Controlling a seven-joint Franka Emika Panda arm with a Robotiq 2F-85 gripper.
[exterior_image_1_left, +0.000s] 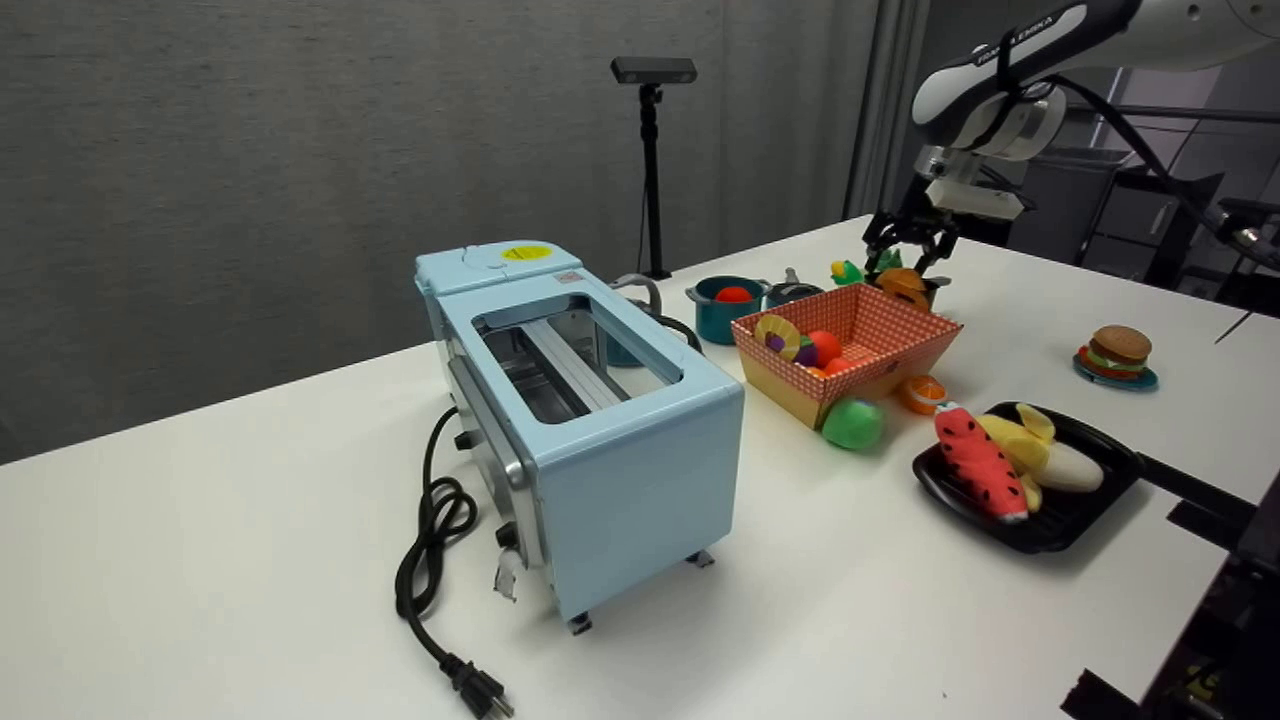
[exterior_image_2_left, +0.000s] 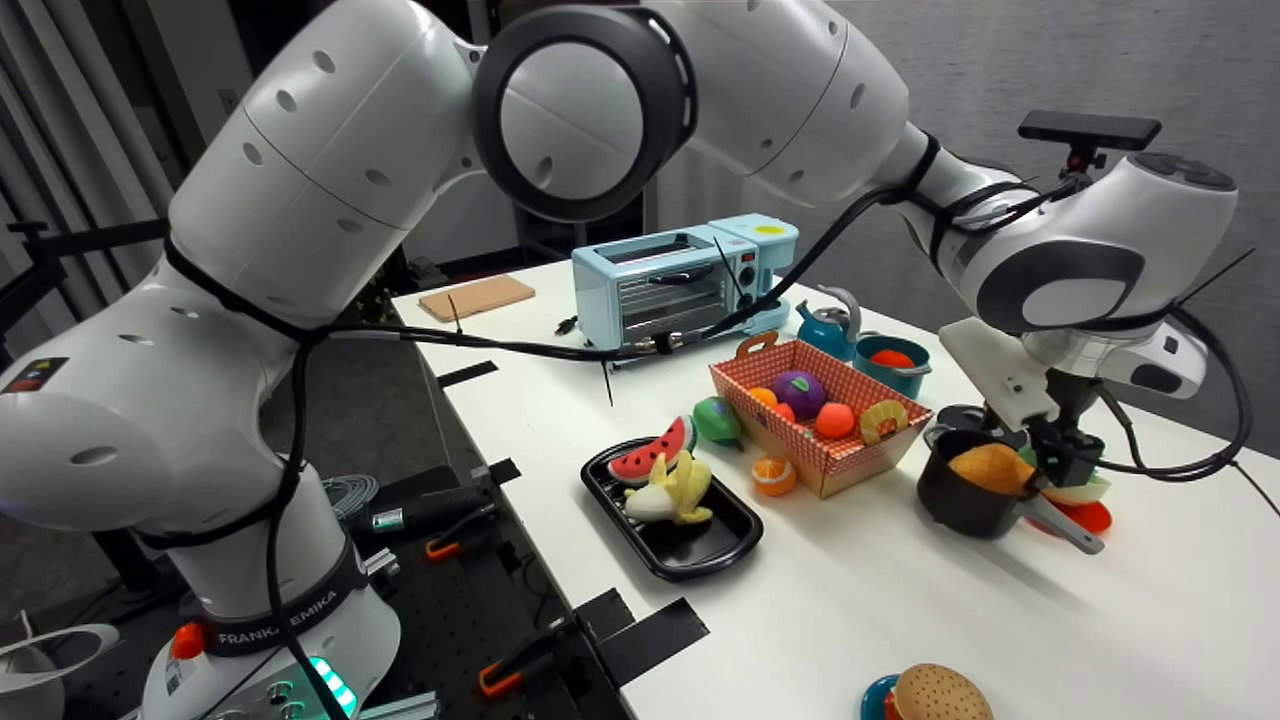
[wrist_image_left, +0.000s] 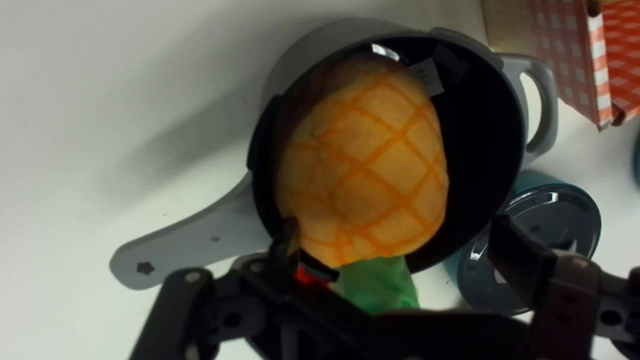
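A soft yellow-orange pineapple (wrist_image_left: 365, 170) with orange criss-cross lines lies in a dark pot (wrist_image_left: 480, 130). Its green leaves (wrist_image_left: 377, 282) reach past the rim towards my gripper (wrist_image_left: 395, 230). The jaws stand wide apart over the pot's edge, one fingertip overlapping the pineapple's side in the wrist view, the opposite one clear of it beside a dark-lidded teal pan (wrist_image_left: 540, 240). Whether the near finger touches the pineapple I cannot tell. The pot's long grey handle (wrist_image_left: 190, 245) sticks out to one side. Both exterior views show the gripper (exterior_image_1_left: 905, 262) low above the pot (exterior_image_2_left: 955, 505).
A red-checked basket (exterior_image_2_left: 870, 462) with toy fruit stands close to the pot. Behind it is a teal pot (exterior_image_2_left: 890, 385). A red plate (exterior_image_2_left: 1085, 517) with toy food sits by the gripper. Further off are a black tray (exterior_image_2_left: 690, 550), a blue toaster oven (exterior_image_2_left: 600, 310) and a toy burger (exterior_image_2_left: 940, 695).
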